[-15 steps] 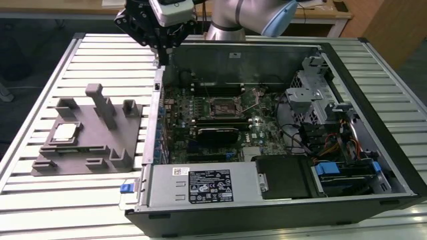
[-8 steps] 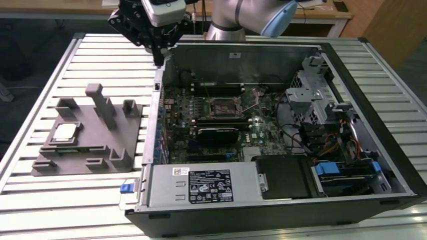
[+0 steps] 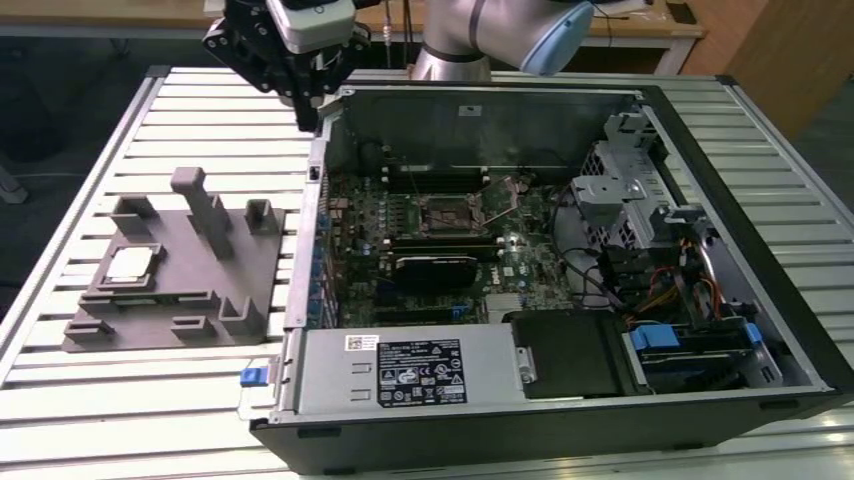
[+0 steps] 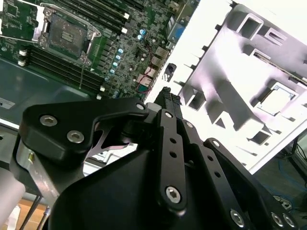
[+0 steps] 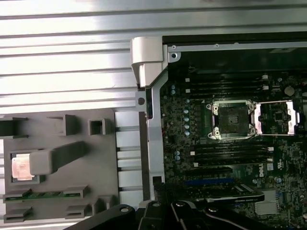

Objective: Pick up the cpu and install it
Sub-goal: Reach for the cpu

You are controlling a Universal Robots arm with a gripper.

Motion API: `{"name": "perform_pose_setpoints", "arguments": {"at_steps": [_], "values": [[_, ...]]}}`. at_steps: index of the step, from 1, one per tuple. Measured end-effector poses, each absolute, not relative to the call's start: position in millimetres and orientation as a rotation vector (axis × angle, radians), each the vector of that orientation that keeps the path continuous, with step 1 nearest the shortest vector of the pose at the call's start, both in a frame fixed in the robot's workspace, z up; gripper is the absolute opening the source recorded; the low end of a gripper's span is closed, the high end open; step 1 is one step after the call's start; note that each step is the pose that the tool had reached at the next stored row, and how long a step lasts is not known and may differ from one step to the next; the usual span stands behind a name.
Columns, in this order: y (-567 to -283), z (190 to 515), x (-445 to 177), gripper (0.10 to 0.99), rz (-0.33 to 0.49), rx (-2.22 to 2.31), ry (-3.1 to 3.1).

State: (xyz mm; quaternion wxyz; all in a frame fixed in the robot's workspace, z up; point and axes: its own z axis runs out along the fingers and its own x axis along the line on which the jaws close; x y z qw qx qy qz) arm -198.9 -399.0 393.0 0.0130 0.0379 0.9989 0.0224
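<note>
While far from gripper (image 3: pixel 310 115), cpu (image 3: pixel 130 263) untouched.

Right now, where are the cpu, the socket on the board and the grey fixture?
cpu (image 3: pixel 130 262): exterior view, middle of its pale top.
socket (image 3: pixel 445 212): exterior view, its dark centre.
grey fixture (image 3: pixel 200 265): exterior view, bare flat base.
</note>
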Motion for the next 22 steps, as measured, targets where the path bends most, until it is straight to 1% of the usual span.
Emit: {"name": "perform_pose_setpoints", "arguments": {"at_steps": [22], "values": [[-398.9, 392.9, -219.9, 0.106, 0.070, 0.118, 3.112]]}}
